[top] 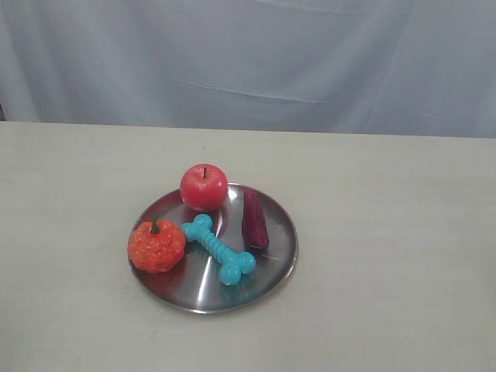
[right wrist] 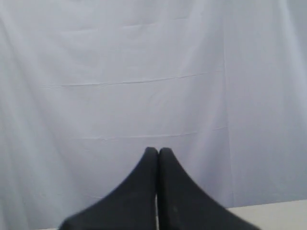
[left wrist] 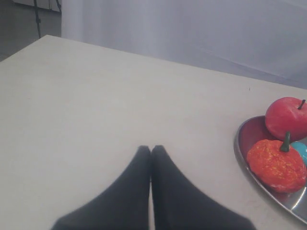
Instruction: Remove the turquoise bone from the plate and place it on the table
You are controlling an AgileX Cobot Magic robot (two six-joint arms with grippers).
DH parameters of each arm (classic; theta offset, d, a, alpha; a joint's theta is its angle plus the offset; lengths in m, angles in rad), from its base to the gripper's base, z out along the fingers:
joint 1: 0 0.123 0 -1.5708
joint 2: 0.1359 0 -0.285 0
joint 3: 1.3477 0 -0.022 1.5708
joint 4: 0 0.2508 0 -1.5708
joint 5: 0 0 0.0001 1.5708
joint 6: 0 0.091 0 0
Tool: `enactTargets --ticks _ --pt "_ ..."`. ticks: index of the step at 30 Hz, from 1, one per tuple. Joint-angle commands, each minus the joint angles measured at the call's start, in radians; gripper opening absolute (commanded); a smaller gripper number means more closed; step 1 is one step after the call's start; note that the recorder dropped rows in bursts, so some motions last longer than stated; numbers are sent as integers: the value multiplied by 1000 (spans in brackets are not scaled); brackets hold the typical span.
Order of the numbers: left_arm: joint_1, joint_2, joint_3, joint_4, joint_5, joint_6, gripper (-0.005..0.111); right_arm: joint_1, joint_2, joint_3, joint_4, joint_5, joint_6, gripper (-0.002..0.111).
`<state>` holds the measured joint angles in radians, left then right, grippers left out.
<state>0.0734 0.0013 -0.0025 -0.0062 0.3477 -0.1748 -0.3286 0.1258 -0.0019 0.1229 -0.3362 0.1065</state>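
Observation:
The turquoise bone [top: 218, 249] lies slantwise in the middle of the steel plate [top: 267, 275], which rests on the beige table [top: 387, 232]. Neither arm shows in the exterior view. In the left wrist view my left gripper [left wrist: 151, 149] is shut and empty over bare table, well away from the plate's rim [left wrist: 242, 155]; only a sliver of the bone [left wrist: 301, 149] peeks out behind the orange fruit. My right gripper [right wrist: 158, 151] is shut too, empty, facing the curtain with a strip of table at the frame's edge.
On the plate with the bone sit a red apple [top: 204, 187] at the back, a bumpy orange fruit [top: 156, 246] on the left rim and a dark purple sweet potato [top: 254, 219] to the right. A pale blue curtain [top: 248, 62] hangs behind the table.

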Motion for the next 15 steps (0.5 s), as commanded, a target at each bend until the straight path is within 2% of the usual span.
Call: enactTargets --ticks 1,4,11,15 --pt "4 -1 3 6 -5 -2 0 -7 -1 -22 12 75 198 -1" --pt "4 -1 3 6 -5 -2 0 -7 33 -136 1 272 190 -1" --pt "4 -1 3 6 -5 -2 0 -7 239 -488 -72 752 -167 -1" --pt "4 -1 3 6 -5 -2 0 -4 401 -689 -65 1044 -210 -1"
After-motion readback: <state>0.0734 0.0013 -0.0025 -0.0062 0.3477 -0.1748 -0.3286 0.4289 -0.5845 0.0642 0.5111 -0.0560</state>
